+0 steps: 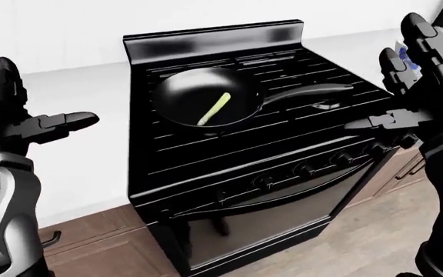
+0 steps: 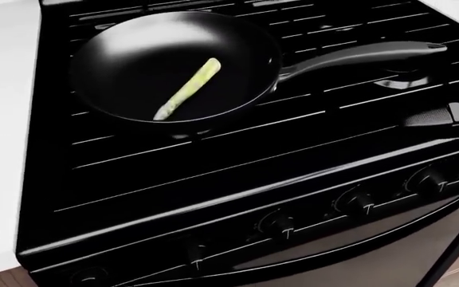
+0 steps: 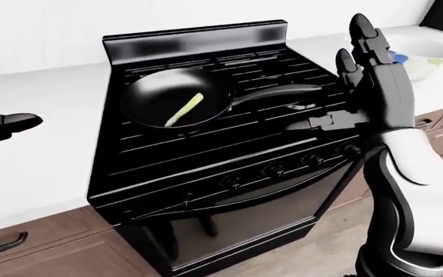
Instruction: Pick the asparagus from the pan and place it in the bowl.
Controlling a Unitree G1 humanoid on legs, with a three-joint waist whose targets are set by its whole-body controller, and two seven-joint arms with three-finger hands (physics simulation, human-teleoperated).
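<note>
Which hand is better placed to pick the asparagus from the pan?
Probably the right hand: it is raised open beside the stove, nearer the asparagus and the bowl. The left hand hovers over the counter.

Kitchen, apparently: stove [image 1: 229, 144], counter [image 1: 83, 104], cabinets [image 1: 98, 248].

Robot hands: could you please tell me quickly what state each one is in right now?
Left robot hand: open, holding nothing.
Right robot hand: open, holding nothing.
</note>
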